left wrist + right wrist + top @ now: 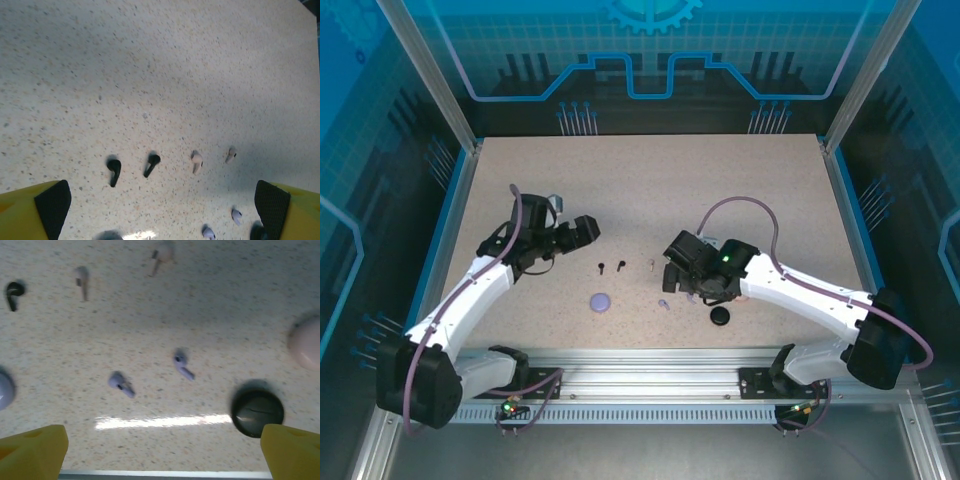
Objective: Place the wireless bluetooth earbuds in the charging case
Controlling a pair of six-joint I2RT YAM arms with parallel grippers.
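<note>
Top view, left gripper: your left gripper [588,231] hung over the table [650,180] with its fingers spread and empty, aimed toward the middle.
Top view, right gripper: your right gripper [672,258] hung above the table near the centre, and from up here I could not tell how its fingers stood.
Top view, earbuds: the black earbuds [619,265] lay just ahead of the left gripper. 1 of the beige earbuds [651,264] lay between the 2 grippers. The lilac earbuds [664,304] were a pale speck just beside the right one.
Top view, cases: the lilac case [601,301] sat on the near side of the black pair, and the black case [720,316] lay near the right gripper.
Left wrist, fingers: both pads [52,202] stood wide apart, holding nothing.
Left wrist, targets: the 2 black earbuds lay straight ahead between the pads, stems running toward the camera. The beige pair lay to their right.
Right wrist, fingers: both fingers [35,450] stood wide open and bare.
Right wrist, targets: the 2 lilac earbuds lay loose on the table between the fingers, well short of any case, stems slanting down to the right, diagonal to the line across your fingers.
Right wrist, cases: the black case was at lower right and looked shut. A pinkish case [305,345] sat at the right edge.
Judgement: your right arm was the nearer one for the lilac pair, but a wrist turn looked needed to square up to a stem.
</note>
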